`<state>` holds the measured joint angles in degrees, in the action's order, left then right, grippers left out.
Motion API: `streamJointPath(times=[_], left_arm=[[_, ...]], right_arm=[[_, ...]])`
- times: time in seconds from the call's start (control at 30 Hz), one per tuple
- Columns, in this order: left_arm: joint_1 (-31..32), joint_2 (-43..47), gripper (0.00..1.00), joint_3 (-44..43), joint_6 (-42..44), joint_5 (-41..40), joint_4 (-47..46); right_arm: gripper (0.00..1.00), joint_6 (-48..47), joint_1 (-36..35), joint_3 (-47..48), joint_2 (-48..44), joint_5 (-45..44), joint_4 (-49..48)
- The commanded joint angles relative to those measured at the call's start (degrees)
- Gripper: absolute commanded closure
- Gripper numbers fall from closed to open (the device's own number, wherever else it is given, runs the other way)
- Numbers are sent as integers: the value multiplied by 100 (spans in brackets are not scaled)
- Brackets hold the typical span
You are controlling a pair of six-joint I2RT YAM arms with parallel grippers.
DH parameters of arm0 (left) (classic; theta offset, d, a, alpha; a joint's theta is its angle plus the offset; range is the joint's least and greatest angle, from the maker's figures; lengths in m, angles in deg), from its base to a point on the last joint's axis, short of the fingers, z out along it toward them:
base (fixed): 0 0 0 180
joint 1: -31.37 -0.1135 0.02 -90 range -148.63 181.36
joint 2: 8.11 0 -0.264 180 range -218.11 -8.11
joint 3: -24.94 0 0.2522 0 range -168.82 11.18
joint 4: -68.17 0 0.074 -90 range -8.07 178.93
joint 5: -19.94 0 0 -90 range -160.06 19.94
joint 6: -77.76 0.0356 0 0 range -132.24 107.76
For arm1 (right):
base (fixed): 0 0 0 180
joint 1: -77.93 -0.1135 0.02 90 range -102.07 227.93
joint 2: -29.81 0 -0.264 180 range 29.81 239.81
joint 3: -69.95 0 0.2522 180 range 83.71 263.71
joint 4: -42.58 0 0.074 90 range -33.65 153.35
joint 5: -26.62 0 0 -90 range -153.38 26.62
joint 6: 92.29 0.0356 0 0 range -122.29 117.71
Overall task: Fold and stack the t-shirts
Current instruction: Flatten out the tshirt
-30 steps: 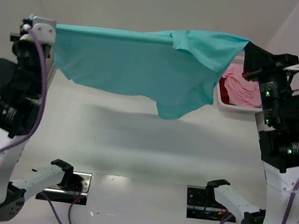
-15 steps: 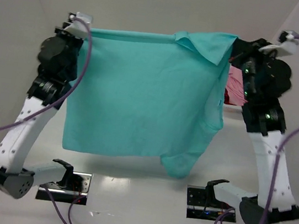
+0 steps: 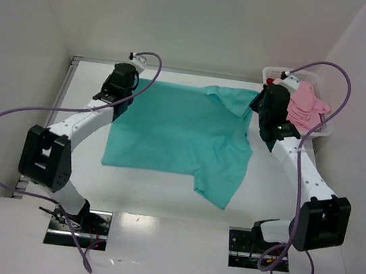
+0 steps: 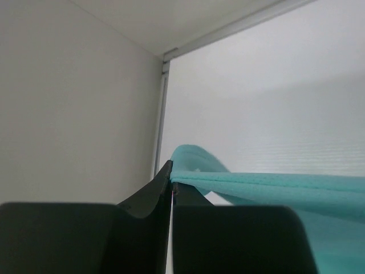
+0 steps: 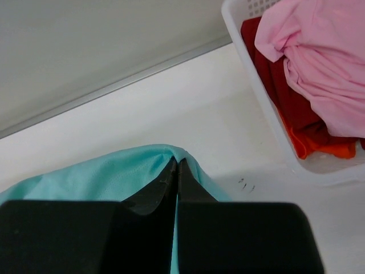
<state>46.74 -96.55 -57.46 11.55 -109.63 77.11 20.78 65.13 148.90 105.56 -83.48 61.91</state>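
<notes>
A teal t-shirt (image 3: 179, 136) is held stretched over the white table, its far edge in the air, one sleeve trailing toward the front right. My left gripper (image 3: 125, 74) is shut on its far left corner; the left wrist view shows the teal cloth (image 4: 268, 182) pinched at my left gripper's tip (image 4: 171, 180). My right gripper (image 3: 264, 101) is shut on the shirt's far right corner, where the teal cloth (image 5: 102, 177) folds over my right gripper's tip (image 5: 177, 165). A light pink t-shirt (image 3: 306, 107) and a dark red t-shirt (image 5: 285, 97) lie in the basket.
A white plastic basket (image 3: 324, 133) stands at the far right by the wall; orange cloth (image 5: 322, 145) lies under the red shirt. White walls close in the table at left, back and right. Two arm bases sit at the near edge.
Both arms swung forward and down from holding the teal shirt stretched in the air; its far edge is still held in the air above the table, with both grippers at its far corners.
</notes>
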Motion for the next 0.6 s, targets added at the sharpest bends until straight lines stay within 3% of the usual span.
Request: streamJointPath(times=[0.0, 0.3, 0.57], left_arm=[[-123, -540, 100, -263, -59, -429, -519], [-237, -1498, 100, -940, -138, -139, -995], [-350, -2326, 100, -1713, -138, -77, -1047]], right_arm=[[100, 136, 155, -147, 238, -258, -951], [100, 277, 207, 64, 1353, -73, -1610], [100, 330, 366, 924, 2348, 190, -1690]])
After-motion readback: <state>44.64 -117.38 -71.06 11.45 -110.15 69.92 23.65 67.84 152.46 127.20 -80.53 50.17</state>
